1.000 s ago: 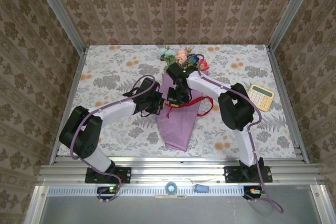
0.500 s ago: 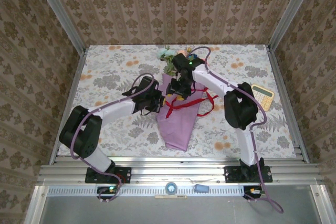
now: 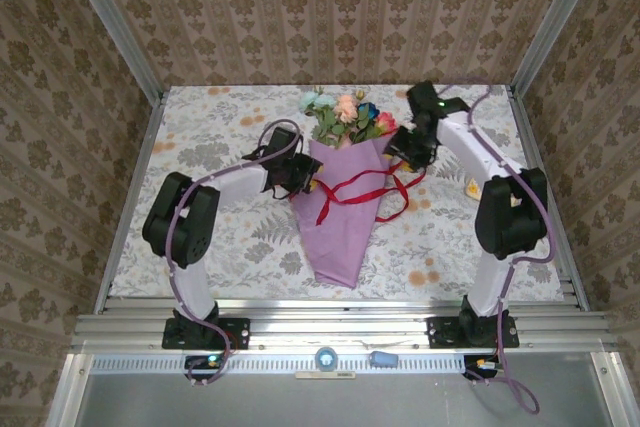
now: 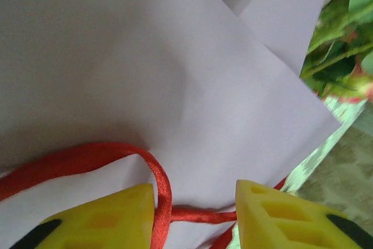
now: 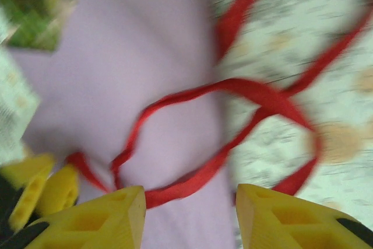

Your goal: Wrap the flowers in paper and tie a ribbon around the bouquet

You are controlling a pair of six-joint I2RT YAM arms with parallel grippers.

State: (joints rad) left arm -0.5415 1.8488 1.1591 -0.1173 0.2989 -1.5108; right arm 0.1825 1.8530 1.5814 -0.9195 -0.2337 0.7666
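Observation:
The bouquet lies in the middle of the table: flowers [image 3: 345,115] stick out of a lilac paper [image 3: 340,227] cone that points toward me. A red ribbon [image 3: 362,192] crosses the cone in loose loops and trails off its right side. My left gripper [image 3: 306,179] sits at the cone's upper left edge. In the left wrist view it [image 4: 195,217] is open over the paper [image 4: 145,56], with a strand of ribbon [image 4: 157,179] running loose between the fingers. My right gripper [image 3: 402,147] hangs open beside the cone's upper right corner. In its wrist view it [image 5: 191,217] is above the ribbon [image 5: 192,94] and grips nothing.
Aluminium rails [image 3: 130,197] and patterned walls fence the flowered tablecloth [image 3: 220,137] on three sides. Green leaves [image 4: 344,39] show at the cone's mouth. Bare cloth lies to the left of the bouquet and in front of the cone's tip.
Both grippers have opened and let the ribbon go. The right arm has swung right, off the bouquet, uncovering the flowers. The left gripper has shifted up to the cone's edge.

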